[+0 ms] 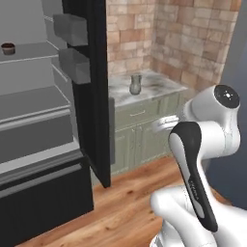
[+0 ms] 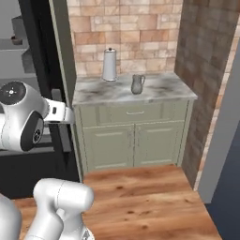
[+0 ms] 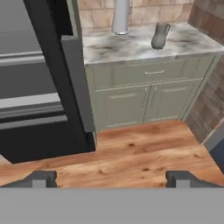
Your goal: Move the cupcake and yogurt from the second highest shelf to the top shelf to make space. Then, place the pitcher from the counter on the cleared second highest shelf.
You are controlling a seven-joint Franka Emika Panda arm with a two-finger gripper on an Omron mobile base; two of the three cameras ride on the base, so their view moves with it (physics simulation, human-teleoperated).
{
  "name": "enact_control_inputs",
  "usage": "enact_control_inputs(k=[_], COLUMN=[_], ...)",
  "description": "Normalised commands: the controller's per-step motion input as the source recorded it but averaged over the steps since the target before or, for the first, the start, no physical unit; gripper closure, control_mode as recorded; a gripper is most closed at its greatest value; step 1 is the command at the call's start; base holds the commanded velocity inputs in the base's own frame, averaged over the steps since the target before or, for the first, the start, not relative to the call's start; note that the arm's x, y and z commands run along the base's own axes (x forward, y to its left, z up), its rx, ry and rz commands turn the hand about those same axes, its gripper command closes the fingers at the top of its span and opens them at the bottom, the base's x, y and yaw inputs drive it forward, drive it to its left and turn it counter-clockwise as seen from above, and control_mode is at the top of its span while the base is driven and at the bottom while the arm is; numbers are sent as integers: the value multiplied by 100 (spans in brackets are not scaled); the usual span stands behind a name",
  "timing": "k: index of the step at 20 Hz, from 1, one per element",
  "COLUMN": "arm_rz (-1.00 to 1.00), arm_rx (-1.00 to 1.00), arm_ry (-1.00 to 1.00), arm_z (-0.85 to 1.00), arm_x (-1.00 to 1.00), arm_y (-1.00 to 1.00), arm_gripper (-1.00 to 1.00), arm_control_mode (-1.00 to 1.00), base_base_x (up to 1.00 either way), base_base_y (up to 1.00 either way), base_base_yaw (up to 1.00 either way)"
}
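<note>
The end effector [image 3: 111, 178] has its two dark fingers spread wide apart, with nothing between them. It holds nothing. It hangs in the air above the wooden floor [image 3: 131, 153], looking down at it and toward the cabinets.

Past the floor stand pale green cabinet doors [image 3: 144, 103] with a drawer above them. On top is the white marble tabletop [image 3: 131, 46]. The grey pitcher [image 3: 159, 36] stands upright on it, toward the right side. A tall white cylinder [image 3: 120, 16] stands a bit to its left, closer to the brick wall [image 2: 126, 33]. The two are near each other but do not touch.

To the left is the open fridge with its black door [image 1: 94, 87] swung out. In the left base view, the little brown cupcake [image 1: 7, 48] sits on a grey fridge shelf [image 1: 34, 52], far from the pitcher. I cannot tell where the yogurt is.
</note>
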Motion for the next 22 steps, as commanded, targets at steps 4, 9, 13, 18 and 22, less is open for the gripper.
enact_control_inputs(k=[4, 9, 13, 18, 22], arm_rz=[0, 0, 0, 0, 0], arm_rx=[0, 0, 0, 0, 0], arm_ry=[0, 0, 0, 0, 0], arm_z=[0, 0, 0, 0, 0], arm_x=[0, 0, 0, 0, 0], arm_y=[0, 0, 0, 0, 0], arm_gripper=[-100, -100, -100, -100, -100], arm_control_mode=[100, 100, 100, 100, 100], base_base_x=[42, 52, 64, 67, 65], base_base_y=[-97, -92, -78, -74, -71], base_base_yaw=[25, 39, 44, 44, 38])
